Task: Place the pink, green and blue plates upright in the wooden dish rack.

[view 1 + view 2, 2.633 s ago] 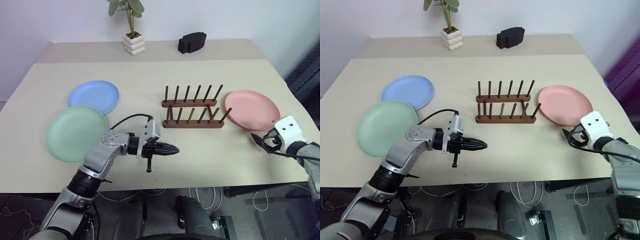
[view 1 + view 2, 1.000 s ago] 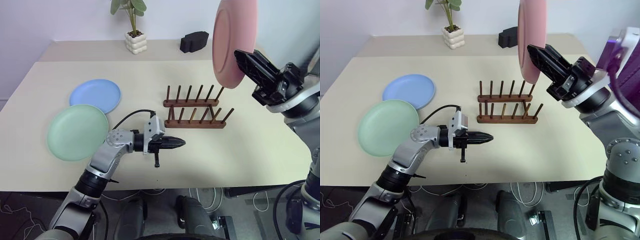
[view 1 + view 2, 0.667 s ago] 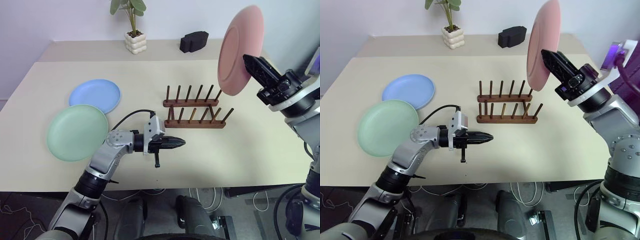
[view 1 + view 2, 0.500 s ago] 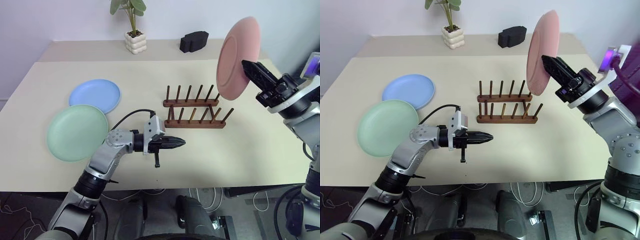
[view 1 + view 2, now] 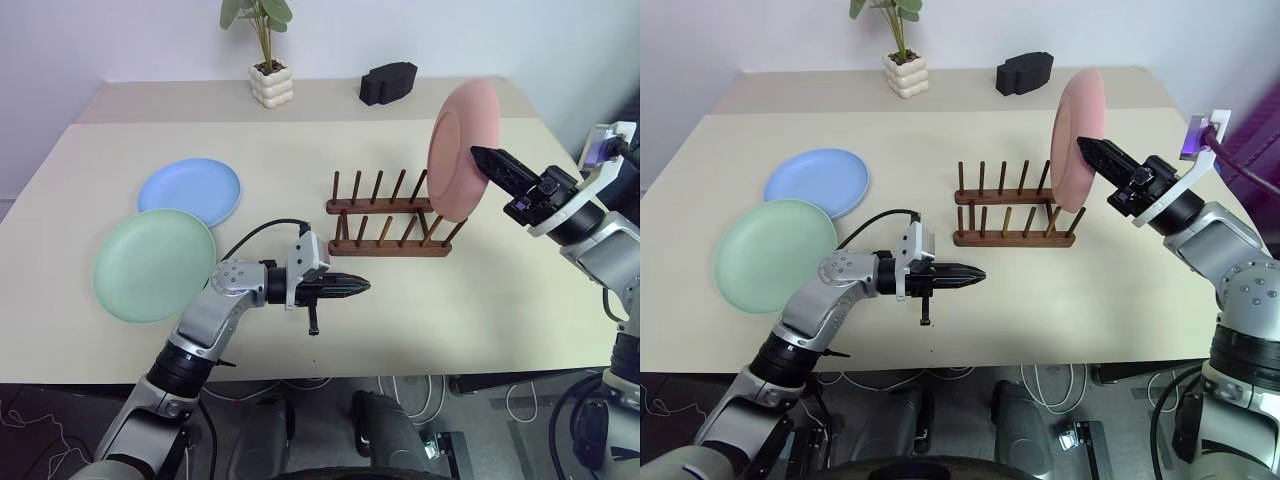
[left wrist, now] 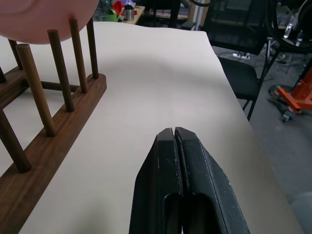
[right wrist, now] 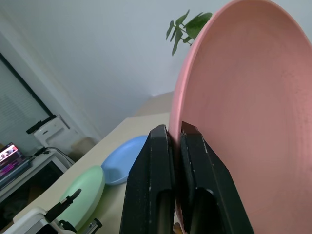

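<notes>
1. Pink plate (image 5: 463,150) stood on edge at the right of the frame, pinched by its rim between the two black fingers of the right gripper (image 5: 487,160), its lower edge hanging just above the right-hand end of the wooden dish rack (image 5: 386,217) and not yet between any pegs, as far as I could see.
2. The plate's flat face looked roughly across the rack's long rails, so it lay close to in line with the peg gaps; the slot it needed was below it and slightly toward the frame's left.
3. The right arm was plainly the nearer one to the rack's open end; the left gripper (image 5: 350,287) sat in the lower middle of the frame, fingers pressed together on nothing, pointing rightward just in front of the rack.
4. The green plate (image 5: 154,264) and blue plate (image 5: 190,191) lay flat at the left of the frame, well apart from the rack, the green rim just overlapping or touching the blue one; I could not tell which.
5. All three plates were round, shallow and matte. The rack was dark brown wood, two parallel rails with thin upright pegs leaning a little, on a pale smooth table (image 5: 500,300).
</notes>
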You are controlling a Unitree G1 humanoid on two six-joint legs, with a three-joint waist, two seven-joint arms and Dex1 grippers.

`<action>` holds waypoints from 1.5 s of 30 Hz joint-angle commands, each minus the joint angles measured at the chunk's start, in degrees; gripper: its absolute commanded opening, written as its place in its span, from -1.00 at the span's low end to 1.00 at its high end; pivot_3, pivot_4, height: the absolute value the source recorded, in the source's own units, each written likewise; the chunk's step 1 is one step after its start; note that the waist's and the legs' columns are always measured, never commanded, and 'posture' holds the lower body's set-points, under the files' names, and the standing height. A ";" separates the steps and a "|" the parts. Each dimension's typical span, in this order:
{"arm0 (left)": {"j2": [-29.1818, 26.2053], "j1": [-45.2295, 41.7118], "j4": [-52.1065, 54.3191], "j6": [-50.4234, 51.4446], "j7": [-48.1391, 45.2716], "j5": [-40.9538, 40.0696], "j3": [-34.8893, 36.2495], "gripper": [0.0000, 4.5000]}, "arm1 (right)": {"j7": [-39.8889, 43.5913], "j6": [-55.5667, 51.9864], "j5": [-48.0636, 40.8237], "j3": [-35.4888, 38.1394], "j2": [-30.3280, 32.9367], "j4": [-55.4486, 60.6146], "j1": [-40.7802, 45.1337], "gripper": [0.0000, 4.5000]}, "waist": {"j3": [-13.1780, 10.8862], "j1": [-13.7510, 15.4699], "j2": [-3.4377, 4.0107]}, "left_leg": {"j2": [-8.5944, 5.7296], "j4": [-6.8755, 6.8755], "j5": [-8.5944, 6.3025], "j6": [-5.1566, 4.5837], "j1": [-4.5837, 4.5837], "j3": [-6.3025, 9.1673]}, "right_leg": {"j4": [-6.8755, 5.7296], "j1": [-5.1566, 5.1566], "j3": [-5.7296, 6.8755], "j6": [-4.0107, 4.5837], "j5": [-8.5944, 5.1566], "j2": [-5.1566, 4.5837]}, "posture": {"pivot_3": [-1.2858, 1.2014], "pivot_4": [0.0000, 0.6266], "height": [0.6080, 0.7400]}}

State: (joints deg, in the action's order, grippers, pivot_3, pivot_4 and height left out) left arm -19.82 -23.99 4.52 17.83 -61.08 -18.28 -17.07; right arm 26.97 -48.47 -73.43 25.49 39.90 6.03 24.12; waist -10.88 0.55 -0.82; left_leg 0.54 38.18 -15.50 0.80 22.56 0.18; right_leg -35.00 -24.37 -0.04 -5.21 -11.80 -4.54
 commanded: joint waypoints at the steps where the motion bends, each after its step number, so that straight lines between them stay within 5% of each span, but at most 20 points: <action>1: 0.25 0.29 1.24 -1.34 -0.01 -0.95 0.86 -1.00 | 1.26 -0.27 -0.69 2.18 1.02 -0.77 1.70 -0.99 | 0.00 -0.01 0.00 | 0.00 0.00 0.00 0.00 0.00 0.00 | 0.00 0.00 0.00 0.00 0.00 0.00 | 0.03 -0.52 1.00; 5: 0.25 0.43 1.16 -1.69 -0.05 -0.94 0.88 -1.00 | 1.65 -0.32 -0.53 2.47 0.91 -1.61 1.73 -0.99 | 0.00 -0.02 0.00 | 0.00 0.00 0.00 0.00 0.00 0.00 | 0.00 -0.01 0.00 0.00 0.00 0.00 | 0.03 -0.52 1.00; 6: 0.24 0.45 1.13 -1.76 -0.04 -0.94 0.88 -1.00 | 1.81 -0.31 -0.44 2.53 0.92 -1.71 1.67 -0.85 | 0.00 -0.03 0.00 | 0.00 0.00 0.00 0.00 0.00 0.00 | 0.00 -0.01 0.00 0.00 0.00 0.00 | 0.03 -0.52 1.00; 8: 0.23 0.51 1.06 -1.95 -0.02 -0.92 0.92 -1.00 | 2.11 -0.24 -0.23 2.67 0.89 -1.76 1.50 -0.57 | 0.00 -0.01 0.00 | 0.00 -0.01 0.00 0.00 0.01 0.01 | 0.00 -0.02 0.00 0.00 0.00 0.00 | 0.03 -0.52 1.00; 15: 0.35 0.47 0.56 -2.88 0.17 -0.70 1.14 -1.00 | 1.63 1.32 2.51 2.80 0.82 -2.07 1.67 0.97 | 0.00 0.02 0.00 | 0.00 -0.01 0.00 0.00 0.04 0.00 | 0.00 -0.04 0.00 0.00 0.00 0.00 | 0.03 -0.52 1.00; 30: 0.13 -0.60 2.22 -1.48 1.75 -3.75 5.28 -1.00 | 5.31 13.81 20.62 4.77 7.76 0.98 0.56 0.99 | -0.03 0.02 0.04 | -0.01 -0.01 0.00 0.00 0.10 -0.01 | 0.01 -0.10 0.01 -0.01 0.00 0.00 | 0.03 -0.52 1.00; 33: -0.12 -1.96 3.14 2.28 5.40 -6.57 9.84 -0.62 | 6.03 15.20 23.34 4.45 9.87 5.03 0.55 1.00 | -0.06 -0.10 0.10 | 0.00 -0.02 0.00 0.00 0.16 0.00 | 0.01 -0.18 0.01 -0.03 -0.02 0.01 | 0.03 -0.52 1.00; 40: -9.22 -5.73 -0.38 4.81 13.44 -9.08 26.34 0.96 | 11.90 17.16 30.91 -9.02 13.08 22.34 -0.96 1.00 | -0.12 -1.60 0.05 | 0.17 -0.09 -0.01 -0.01 0.10 0.07 | -0.03 -0.23 0.04 -0.12 -0.05 0.23 | 0.03 -0.52 1.00; 45: -14.67 -6.55 -6.21 4.38 20.18 -7.53 34.82 0.98 | 12.28 17.57 36.27 -19.75 10.21 25.65 0.11 1.00 | -0.22 -1.17 -0.13 | 0.16 -0.10 -0.01 0.00 0.12 0.03 | 0.00 -0.21 0.04 -0.08 -0.03 0.18 | 0.03 -0.52 1.00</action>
State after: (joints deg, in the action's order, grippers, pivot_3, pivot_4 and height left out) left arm -33.16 -29.77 -1.60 22.44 -42.67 -26.26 15.02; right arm 39.04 -31.96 -38.73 6.75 50.50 29.52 23.22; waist -11.11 -0.63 -0.95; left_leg 0.70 38.09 -15.50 0.80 22.69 0.21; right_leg -35.00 -24.58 0.01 -5.27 -11.82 -4.38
